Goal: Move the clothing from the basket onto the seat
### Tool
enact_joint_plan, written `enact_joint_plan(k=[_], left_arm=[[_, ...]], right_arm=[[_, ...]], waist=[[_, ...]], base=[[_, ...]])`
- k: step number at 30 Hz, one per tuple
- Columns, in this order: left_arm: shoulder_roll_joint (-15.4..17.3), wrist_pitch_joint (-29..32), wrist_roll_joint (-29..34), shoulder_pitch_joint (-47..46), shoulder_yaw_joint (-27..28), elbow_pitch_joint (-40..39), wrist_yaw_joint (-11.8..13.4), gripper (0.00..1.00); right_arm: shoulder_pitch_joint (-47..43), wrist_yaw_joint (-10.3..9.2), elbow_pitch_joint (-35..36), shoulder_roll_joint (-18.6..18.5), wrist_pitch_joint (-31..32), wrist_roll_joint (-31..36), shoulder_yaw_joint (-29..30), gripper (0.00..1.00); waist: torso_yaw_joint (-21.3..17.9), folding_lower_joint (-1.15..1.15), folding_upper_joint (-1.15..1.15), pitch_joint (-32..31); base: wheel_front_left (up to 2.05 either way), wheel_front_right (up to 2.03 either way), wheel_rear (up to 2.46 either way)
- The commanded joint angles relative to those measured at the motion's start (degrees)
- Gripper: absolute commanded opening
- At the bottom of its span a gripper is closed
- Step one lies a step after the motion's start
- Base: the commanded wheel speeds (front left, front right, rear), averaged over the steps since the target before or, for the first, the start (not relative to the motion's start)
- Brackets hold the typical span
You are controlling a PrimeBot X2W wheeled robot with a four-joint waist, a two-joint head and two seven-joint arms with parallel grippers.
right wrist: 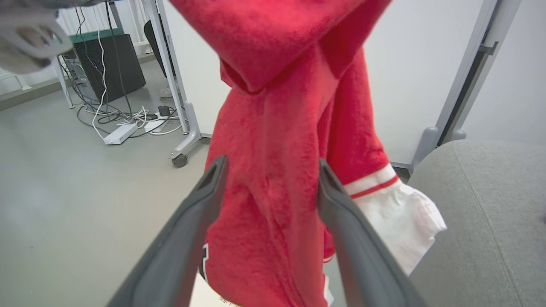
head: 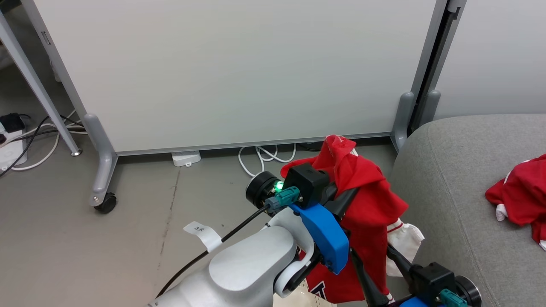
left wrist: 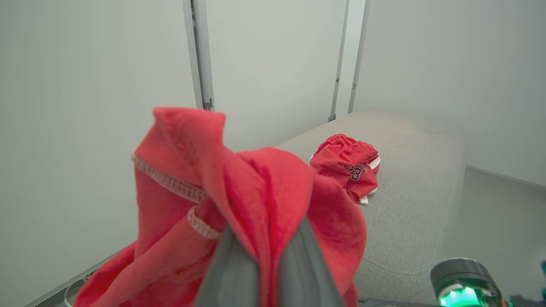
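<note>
While the numbered garment is already laid on the seat, the second garment is held pinched in the left gripper short of its edge (right gripper spread wide).

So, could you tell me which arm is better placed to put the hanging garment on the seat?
Right. The left gripper is shut on the red garment; the right gripper, nearer the seat, stands open, gripping nothing.
</note>
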State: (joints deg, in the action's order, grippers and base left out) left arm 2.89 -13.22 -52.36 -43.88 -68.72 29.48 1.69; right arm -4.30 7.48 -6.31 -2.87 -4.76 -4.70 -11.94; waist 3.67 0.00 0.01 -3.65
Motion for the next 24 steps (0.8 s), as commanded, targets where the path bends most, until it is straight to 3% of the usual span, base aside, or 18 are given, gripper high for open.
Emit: enact_joint_plan(k=[1, 13, 24], left_arm=[[0.0, -0.4, -0.4, -1.1, -0.2, 0.0, 0.3, 0.00], [0.0, -1.2, -2.5, -1.7, -2.5, -0.1, 0.8, 0.00], [0.0, -1.6, -3.7, -2.6, -3.7, -0.3, 0.6, 0.00]], right_arm=[[1.0, 0.03, -0.1, 0.0, 0.3, -0.3, 0.0, 1.00], [6.8, 0.03, -4.0, 0.0, 3.1, -1.1, 1.0, 1.00], [14.6, 0.03, -14.2, 0.0, 3.0, -3.2, -1.5, 1.00]], waist=[[0.0, 0.00, -0.01, 0.0], [-0.2, 0.00, -0.01, 0.4], [0.1, 0.00, -0.01, 0.6]], base=[[0.00, 0.00, 0.00], [0.00, 0.00, 0.00], [0.00, 0.00, 0.00]])
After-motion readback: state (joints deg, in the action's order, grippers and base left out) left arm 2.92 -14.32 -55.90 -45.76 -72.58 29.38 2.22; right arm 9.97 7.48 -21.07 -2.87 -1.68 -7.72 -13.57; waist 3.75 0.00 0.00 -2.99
